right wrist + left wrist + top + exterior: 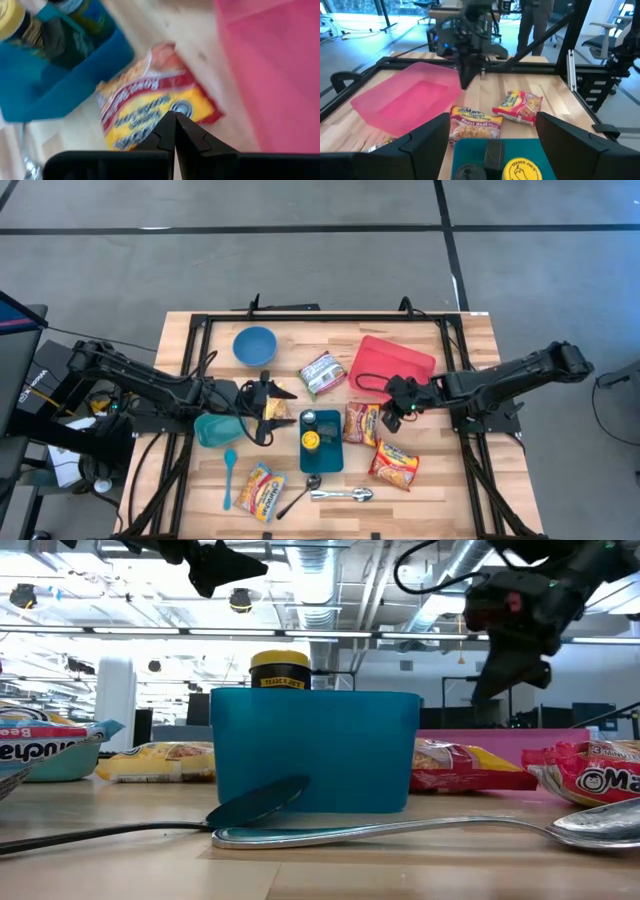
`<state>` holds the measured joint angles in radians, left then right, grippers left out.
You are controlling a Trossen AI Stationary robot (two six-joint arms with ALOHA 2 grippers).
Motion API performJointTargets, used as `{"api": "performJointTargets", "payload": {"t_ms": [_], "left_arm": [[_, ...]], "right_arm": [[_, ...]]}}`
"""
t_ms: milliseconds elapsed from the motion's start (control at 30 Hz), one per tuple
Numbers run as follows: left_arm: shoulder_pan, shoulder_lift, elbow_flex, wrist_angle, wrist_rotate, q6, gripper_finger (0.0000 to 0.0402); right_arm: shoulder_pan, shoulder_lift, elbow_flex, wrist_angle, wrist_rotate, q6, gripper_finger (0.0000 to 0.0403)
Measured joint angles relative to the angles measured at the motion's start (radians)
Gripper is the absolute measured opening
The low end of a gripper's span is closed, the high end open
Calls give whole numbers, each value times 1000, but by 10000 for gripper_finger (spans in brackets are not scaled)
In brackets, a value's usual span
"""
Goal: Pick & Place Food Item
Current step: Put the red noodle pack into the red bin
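Right gripper [393,417]: clenched, empty; arm stretched low, hovering just beside the pink plastic tray [400,360], above a red-yellow noodle packet [361,423]. Left gripper [268,409]: released, empty; arm extended, well apart from the tray.

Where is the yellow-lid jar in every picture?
High view: yellow-lid jar in the blue bin, table middle.
Low view: pokes above the bin's wall.
Left wrist view: bottom edge.
Right wrist view: corner, blurry.
Shared landmark: the blue bin.
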<state>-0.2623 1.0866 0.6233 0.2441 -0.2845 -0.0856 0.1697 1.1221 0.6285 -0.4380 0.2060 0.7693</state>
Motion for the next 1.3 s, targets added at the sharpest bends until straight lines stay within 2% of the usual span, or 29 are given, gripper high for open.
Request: {"api": "performJointTargets", "payload": {"t_ms": [300, 400, 567, 767, 933, 1067, 1167, 1300], "left_arm": [[0, 0, 0, 2, 0, 0, 289], [0, 0, 0, 3, 0, 0, 289], [0, 0, 0, 3, 0, 0, 289], [0, 0, 1, 8, 0, 0, 290], [0, 0, 1, 13, 0, 0, 290], [0, 0, 1, 13, 0, 0, 290], [0, 0, 1, 15, 0, 0, 290], [0, 0, 1, 28, 0, 0, 290]], "right_arm": [[140, 0, -1, -131, 21, 197, 0], [179, 0, -30, -127, 29, 260, 0], [248, -11, -110, -10, 62, 341, 0], [307, -104, -185, 108, 193, 366, 0], [315, -242, -269, 124, 241, 437, 0], [315, -329, -358, 223, 266, 528, 0], [315, -356, -395, 296, 284, 566, 0], [313, -354, -396, 293, 294, 612, 0]]}}
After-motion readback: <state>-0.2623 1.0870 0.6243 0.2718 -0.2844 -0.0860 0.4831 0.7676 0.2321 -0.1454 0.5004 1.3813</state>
